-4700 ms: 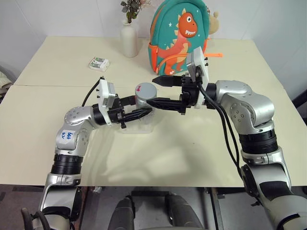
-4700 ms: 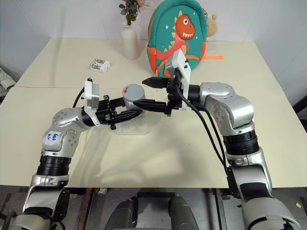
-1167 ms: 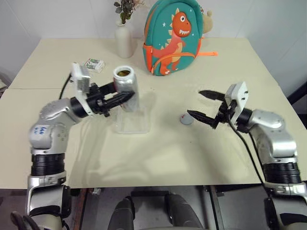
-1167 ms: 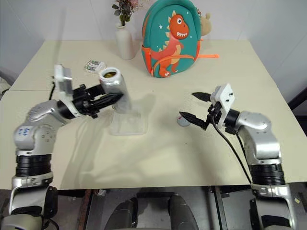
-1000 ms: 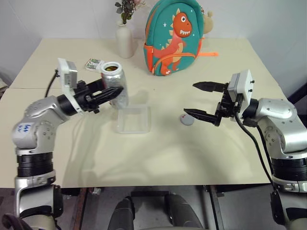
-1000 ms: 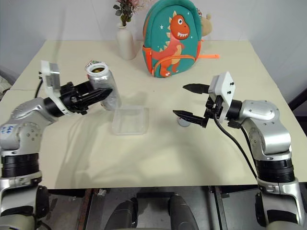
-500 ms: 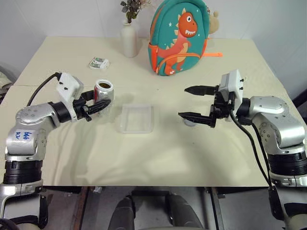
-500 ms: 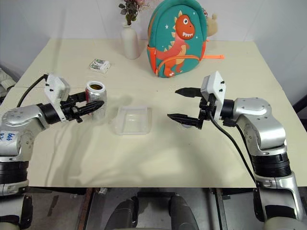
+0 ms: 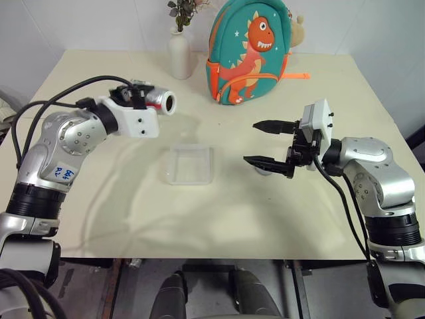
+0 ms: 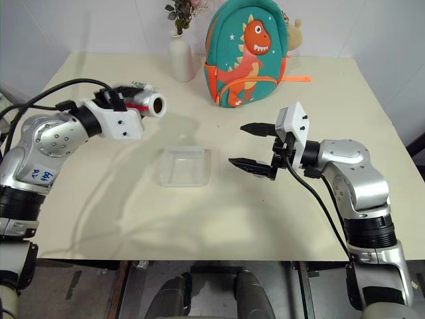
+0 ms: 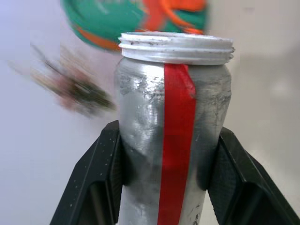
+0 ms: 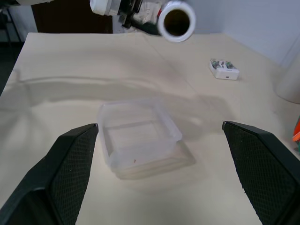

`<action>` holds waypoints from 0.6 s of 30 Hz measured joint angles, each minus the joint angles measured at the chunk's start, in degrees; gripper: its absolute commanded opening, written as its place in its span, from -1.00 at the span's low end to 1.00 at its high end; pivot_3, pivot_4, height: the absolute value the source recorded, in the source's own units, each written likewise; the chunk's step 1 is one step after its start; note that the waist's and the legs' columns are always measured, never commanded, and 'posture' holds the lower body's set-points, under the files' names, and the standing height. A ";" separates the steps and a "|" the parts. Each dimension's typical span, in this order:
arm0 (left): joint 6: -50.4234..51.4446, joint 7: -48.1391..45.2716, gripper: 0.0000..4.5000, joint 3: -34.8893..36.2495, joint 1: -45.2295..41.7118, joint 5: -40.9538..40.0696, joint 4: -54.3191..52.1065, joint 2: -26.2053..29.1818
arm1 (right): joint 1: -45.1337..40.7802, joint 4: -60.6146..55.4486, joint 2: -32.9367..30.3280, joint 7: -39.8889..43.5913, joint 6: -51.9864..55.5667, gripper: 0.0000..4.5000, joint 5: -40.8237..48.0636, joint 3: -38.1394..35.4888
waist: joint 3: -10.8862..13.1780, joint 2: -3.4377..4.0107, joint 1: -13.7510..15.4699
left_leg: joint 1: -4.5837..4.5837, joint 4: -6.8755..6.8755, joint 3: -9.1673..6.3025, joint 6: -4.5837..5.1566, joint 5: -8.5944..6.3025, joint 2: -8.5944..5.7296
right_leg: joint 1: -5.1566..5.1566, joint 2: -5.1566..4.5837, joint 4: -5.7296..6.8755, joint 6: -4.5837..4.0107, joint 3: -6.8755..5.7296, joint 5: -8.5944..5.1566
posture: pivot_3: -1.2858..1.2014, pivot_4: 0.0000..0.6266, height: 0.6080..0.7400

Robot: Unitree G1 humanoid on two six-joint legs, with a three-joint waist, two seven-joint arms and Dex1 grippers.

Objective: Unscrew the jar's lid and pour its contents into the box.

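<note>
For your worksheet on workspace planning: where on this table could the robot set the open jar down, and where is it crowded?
Free: the near edge of the table, in front of the box, and the stretch left of the box. Also the far right corner beyond the backpack. Crowded: the far middle, with vase, backpack and packet; and right of the box, where the open right gripper hangs over the lid.

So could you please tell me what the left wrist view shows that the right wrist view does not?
Only the left wrist view shows the red stripe down the shiny silver jar and the left gripper shut on its sides. Only the right wrist view shows the clear square plastic box, a tiny dark speck inside it, and the small white-and-green packet. Both show the jar's open, lidless mouth.
</note>
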 measured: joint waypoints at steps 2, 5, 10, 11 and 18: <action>-4.19 6.15 -0.07 -3.50 -1.54 9.41 -0.07 1.46 | 0.55 0.01 0.69 -0.70 0.00 0.98 0.00 0.00 | 0.00 0.00 -0.13 | 0.01 0.00 0.05 0.00 0.00 0.00 | -0.01 0.01 0.01 0.02 0.06 0.00 | 0.03 -0.52 1.00; -7.13 12.51 -0.07 -7.95 -1.93 20.30 0.13 2.02 | 0.70 0.01 1.27 -1.79 -0.02 0.98 0.00 -0.01 | 0.00 0.00 -0.17 | 0.04 0.01 0.12 0.01 0.00 0.00 | -0.03 0.02 0.08 0.03 0.13 0.01 | 0.03 -0.52 1.00; -6.20 18.58 -0.07 -12.78 -1.74 31.84 2.73 1.57 | 0.69 0.00 3.14 -3.96 -0.04 0.98 0.32 -0.31 | 0.00 0.00 -0.10 | 0.03 0.08 0.13 0.02 0.00 0.00 | -0.05 0.04 0.17 0.04 0.13 0.01 | 0.03 -0.52 1.00; -6.19 19.96 -0.07 -13.26 -1.74 33.15 3.15 1.55 | 0.69 0.00 3.38 -4.41 -0.02 0.98 0.49 -0.48 | 0.00 0.00 -0.07 | 0.02 0.08 0.13 0.02 0.00 0.00 | -0.05 0.04 0.17 0.04 0.13 0.01 | 0.03 -0.52 1.00; -6.05 23.41 -0.07 -14.74 -1.72 37.92 2.78 0.44 | 1.23 -0.91 4.14 -6.73 0.00 0.98 1.36 -1.74 | 0.00 0.00 0.01 | 0.02 0.09 0.12 0.02 0.00 0.00 | -0.06 0.03 0.23 0.04 0.13 0.01 | 0.03 -0.52 1.00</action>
